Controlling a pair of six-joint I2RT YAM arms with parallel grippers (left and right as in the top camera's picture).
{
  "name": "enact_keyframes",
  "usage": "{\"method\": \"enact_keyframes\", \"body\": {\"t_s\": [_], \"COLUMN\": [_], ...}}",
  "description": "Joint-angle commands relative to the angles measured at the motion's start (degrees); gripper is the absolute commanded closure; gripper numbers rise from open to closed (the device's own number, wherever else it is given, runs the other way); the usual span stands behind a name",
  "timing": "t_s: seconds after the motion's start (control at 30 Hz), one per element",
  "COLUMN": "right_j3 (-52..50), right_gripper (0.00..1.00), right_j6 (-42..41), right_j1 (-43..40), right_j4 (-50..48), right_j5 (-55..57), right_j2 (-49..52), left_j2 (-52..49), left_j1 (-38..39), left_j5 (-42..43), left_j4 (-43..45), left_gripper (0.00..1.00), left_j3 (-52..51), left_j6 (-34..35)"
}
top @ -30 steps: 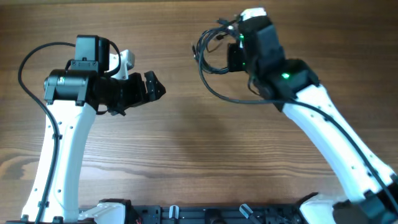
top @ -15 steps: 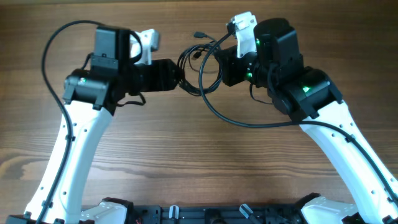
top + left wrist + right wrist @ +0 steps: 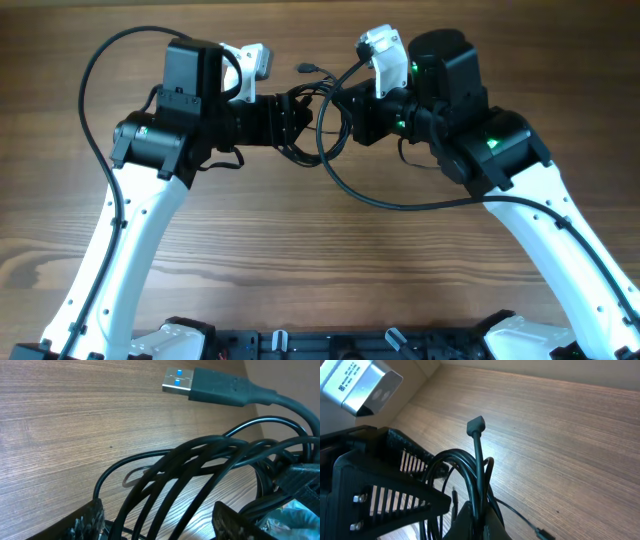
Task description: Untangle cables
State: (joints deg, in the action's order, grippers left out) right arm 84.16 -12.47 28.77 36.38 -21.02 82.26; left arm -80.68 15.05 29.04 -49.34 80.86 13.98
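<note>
Lab bench: wooden table [image 3: 300,270], robot arms [image 3: 120,240]

Both arms reach inward. Right claw [image 3: 350,112] is clamped on the cables [image 3: 200,456]; left claw [image 3: 300,117] faces it, fingers apart astride them.

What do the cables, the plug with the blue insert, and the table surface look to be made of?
The cables: likely rubber or soft plastic sheathing, black, slightly glossy; highlights run along the bent strands. The plug: bright metal shell with a blue insert, on a matte dark moulded-plastic body. The table: wood or wood-look laminate, matte; fine straight grain lines, cannot tell which.
</note>
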Motion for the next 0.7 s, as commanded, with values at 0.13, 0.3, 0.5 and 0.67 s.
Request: {"method": "enact_keyframes", "body": {"t_s": [0.13, 0.3, 0.5, 0.67], "right_j3": [1.11, 1.11, 1.11, 1.11], "right_gripper": [0.96, 0.96, 0.96, 0.96], "right_j6": [0.33, 0.28, 0.24, -0.15], "right_j1": [0.02, 0.02, 0.02, 0.02], "right_j4": [-1.25, -1.68, -1.7, -1.62], "right_j5": [0.46, 0.39, -1.33, -1.33], "right_j2": [-1.73, -1.73, -1.73, -1.73], "left_j2": [0.02, 0.0, -0.76, -5.05], "left_j1": [0.22, 0.22, 0.22, 0.22], "left_j5": [0.46, 0.46, -3.39, -3.37], "left_j4": [-4.98, -5.11, -3.78, -3.58], "left_gripper": [0.39, 0.38, 0.35, 0.37], "left_j3": [0.9, 0.9, 0.9, 0.9], "left_j6": [-0.26, -0.26, -0.26, -0.24]}}
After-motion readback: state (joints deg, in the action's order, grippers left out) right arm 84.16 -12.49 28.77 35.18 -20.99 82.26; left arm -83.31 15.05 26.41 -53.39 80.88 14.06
